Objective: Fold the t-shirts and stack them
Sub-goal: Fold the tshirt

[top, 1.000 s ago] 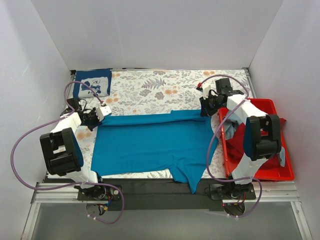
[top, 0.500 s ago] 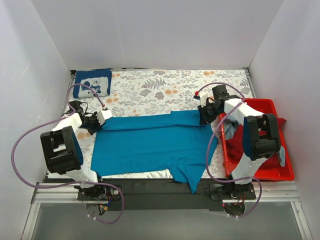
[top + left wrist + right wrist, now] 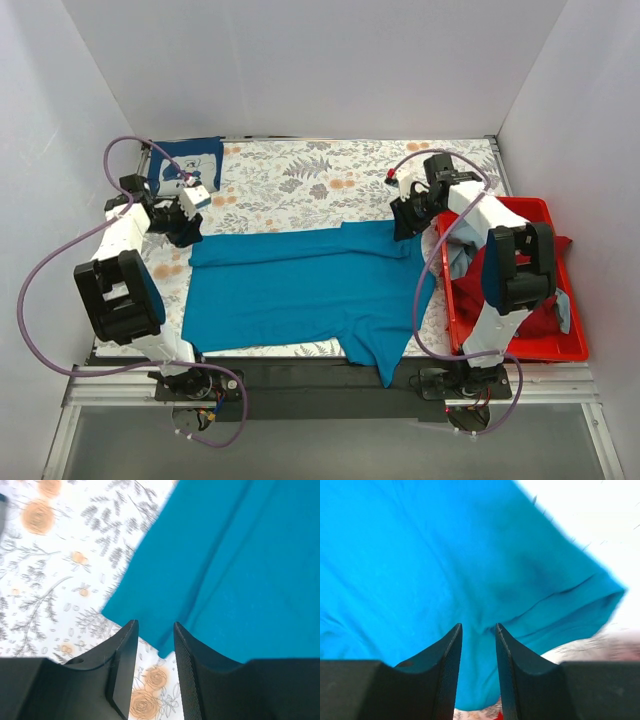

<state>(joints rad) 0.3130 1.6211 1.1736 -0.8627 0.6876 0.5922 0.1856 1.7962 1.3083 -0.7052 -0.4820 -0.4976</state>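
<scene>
The teal-blue t-shirt (image 3: 300,290) lies spread on the floral table, its far edge folded over toward me. My left gripper (image 3: 190,233) is open and empty just off the shirt's far left corner. In the left wrist view the teal shirt (image 3: 240,555) lies just beyond the left gripper (image 3: 155,626). My right gripper (image 3: 401,229) is open over the shirt's far right corner. In the right wrist view the right gripper (image 3: 478,626) has teal cloth (image 3: 420,555) under its jaws. A folded navy shirt with a white print (image 3: 185,165) lies at the back left.
A red bin (image 3: 525,204) stands at the right edge and holds a dark red shirt (image 3: 545,325) and pale blue-grey cloth (image 3: 457,262). The floral table cover (image 3: 300,180) shows behind the teal shirt. White walls enclose the table.
My left gripper has lifted, off the shirt's corner. The right gripper has shifted slightly. The shirt's far edge now lies a little nearer me.
</scene>
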